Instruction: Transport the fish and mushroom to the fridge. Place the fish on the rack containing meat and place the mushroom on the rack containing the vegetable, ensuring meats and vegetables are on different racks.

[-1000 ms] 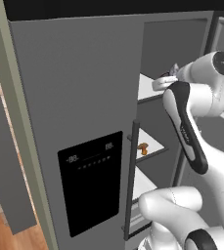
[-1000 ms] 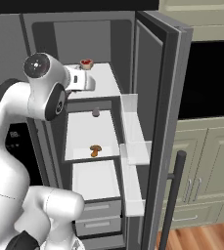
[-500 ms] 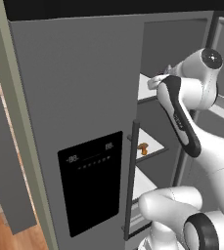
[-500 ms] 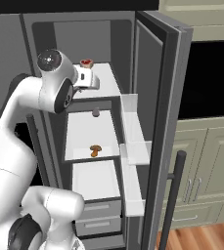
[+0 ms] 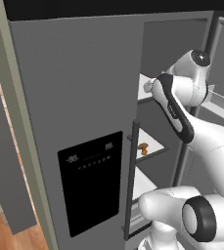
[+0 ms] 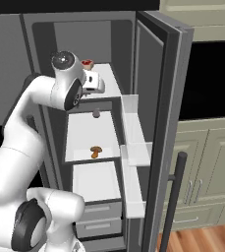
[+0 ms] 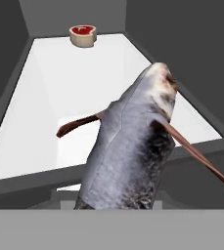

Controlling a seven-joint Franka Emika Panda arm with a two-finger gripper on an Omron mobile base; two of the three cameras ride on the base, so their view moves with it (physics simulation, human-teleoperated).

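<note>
The gripper (image 6: 98, 83) holds the fish (image 7: 133, 146) at the front lip of the top rack (image 7: 40, 112) in the fridge (image 6: 155, 98); released here, it could slide off the edge. The meat (image 7: 83, 35) sits far back at 11 o'clock. Fingertips are hidden behind the fish; the mushroom (image 6: 96, 151) lies 1 rack below.

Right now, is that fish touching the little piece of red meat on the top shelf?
Apart. In the hand view the fish sits in the foreground, while the meat lies at the far back of the white shelf, with bare shelf between them.
</note>
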